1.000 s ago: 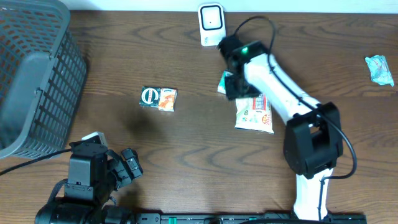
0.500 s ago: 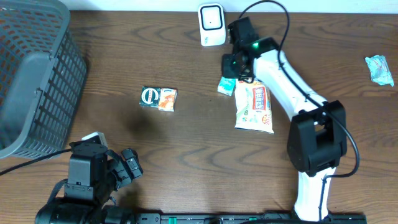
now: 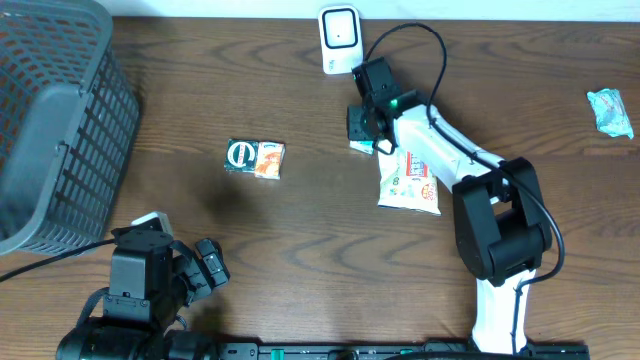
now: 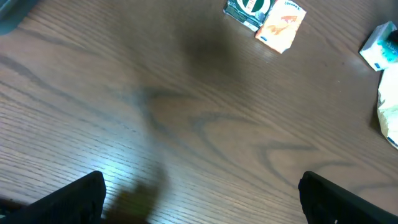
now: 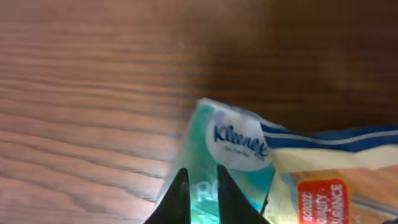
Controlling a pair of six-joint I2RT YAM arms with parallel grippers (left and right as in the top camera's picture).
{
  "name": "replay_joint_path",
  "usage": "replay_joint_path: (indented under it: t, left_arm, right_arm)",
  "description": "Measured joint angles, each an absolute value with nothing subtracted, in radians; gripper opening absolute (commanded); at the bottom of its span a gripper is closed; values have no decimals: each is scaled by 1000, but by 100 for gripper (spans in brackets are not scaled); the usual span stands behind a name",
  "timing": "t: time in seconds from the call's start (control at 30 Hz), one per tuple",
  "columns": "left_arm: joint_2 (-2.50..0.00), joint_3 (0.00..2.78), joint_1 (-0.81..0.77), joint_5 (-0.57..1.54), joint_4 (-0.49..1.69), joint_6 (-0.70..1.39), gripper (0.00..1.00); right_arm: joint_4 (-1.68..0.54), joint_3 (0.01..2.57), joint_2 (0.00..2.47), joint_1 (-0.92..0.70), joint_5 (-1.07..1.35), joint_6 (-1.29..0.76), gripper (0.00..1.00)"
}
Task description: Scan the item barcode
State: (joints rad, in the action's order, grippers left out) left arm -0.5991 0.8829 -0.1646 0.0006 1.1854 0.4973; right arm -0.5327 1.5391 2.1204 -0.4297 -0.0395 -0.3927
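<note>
I am closing my right pincer point(image 5: 200, 190) onto the tissue pack point(image 5: 236, 146) | scanner point(image 3: 340, 38) pass becoming possible | left pincer point(image 4: 202, 199) wide.

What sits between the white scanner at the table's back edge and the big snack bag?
A small Kleenex tissue pack, under the right gripper; the overhead view shows it between scanner and snack bag.

Wooden table point(image 3: 300, 230), grey basket point(image 3: 100, 130), white scanner point(image 3: 340, 40), green-orange packet point(image 3: 255, 158), tissue pack point(image 5: 236, 149), snack pouch point(image 3: 408, 182), teal wrapper point(image 3: 610, 110)
</note>
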Motion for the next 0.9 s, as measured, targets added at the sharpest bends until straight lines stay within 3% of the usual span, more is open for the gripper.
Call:
replay_joint_path:
  t: [0.1, 0.27, 0.7, 0.8, 0.9]
  left_arm:
    - [-599, 883, -165, 1, 1185, 497, 98]
    - [-599, 883, -165, 1, 1186, 497, 98]
    - [-599, 883, -165, 1, 1185, 497, 98]
    - [-599, 883, -165, 1, 1186, 497, 98]
    - [-599, 883, -165, 0, 1186, 497, 98]
  right_arm:
    - [-503, 1506, 2120, -432, -43, -393, 11]
    - [-484, 1494, 2122, -452, -34, -390, 1]
    - [-496, 1499, 2134, -614, 280, -390, 1]
    - [-582, 1530, 2134, -632, 303, -390, 10]
    - [-728, 1597, 2130, -617, 270, -386, 34]
